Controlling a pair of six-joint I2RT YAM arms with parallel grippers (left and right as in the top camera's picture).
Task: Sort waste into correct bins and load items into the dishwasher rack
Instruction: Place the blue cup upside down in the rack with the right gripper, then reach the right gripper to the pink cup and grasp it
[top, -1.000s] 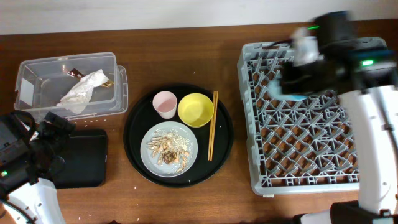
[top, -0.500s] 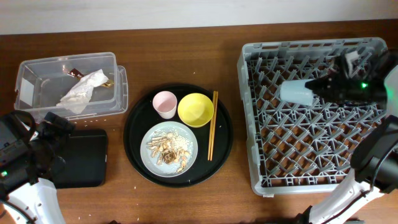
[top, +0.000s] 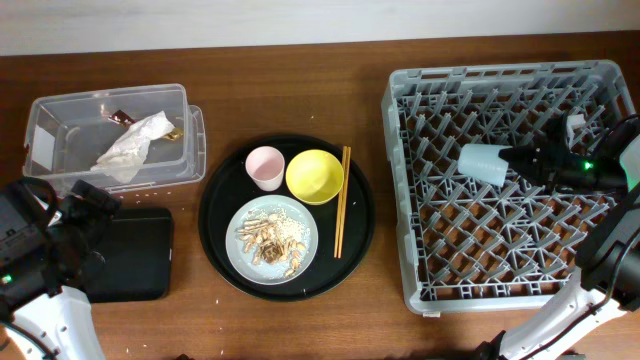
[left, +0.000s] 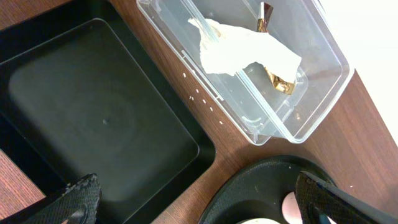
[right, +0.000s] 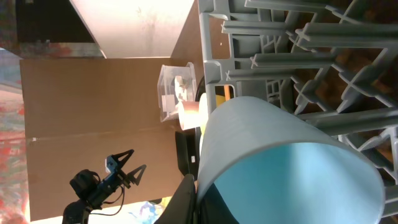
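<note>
A brown wooden table is seen from above. At the right stands the grey dishwasher rack (top: 500, 250). Over its far half the light-blue cup (top: 482, 163) is held on its side by the right gripper (top: 510, 165). In the middle, a round black tray (top: 215, 215) carries the pink cup (top: 265, 167), yellow bowl (top: 315, 176), chopsticks (top: 341, 201) and grey-blue plate (top: 243, 262) with food scraps (top: 268, 238). At far left the clear tub (top: 60, 110) contains the napkin (top: 132, 148) and foil wrapper (top: 174, 133). The shallow black tray (top: 130, 260) lies just nearer.

In the left wrist view, the left gripper (left: 199, 208) is spread wide beside that tray, with nothing held.

In the right wrist view, the cup's open mouth faces the camera above the rack's pegs. One dark finger (right: 189, 199) is pressed to its outer wall. The other is hidden, probably inside, pinching the wall.
</note>
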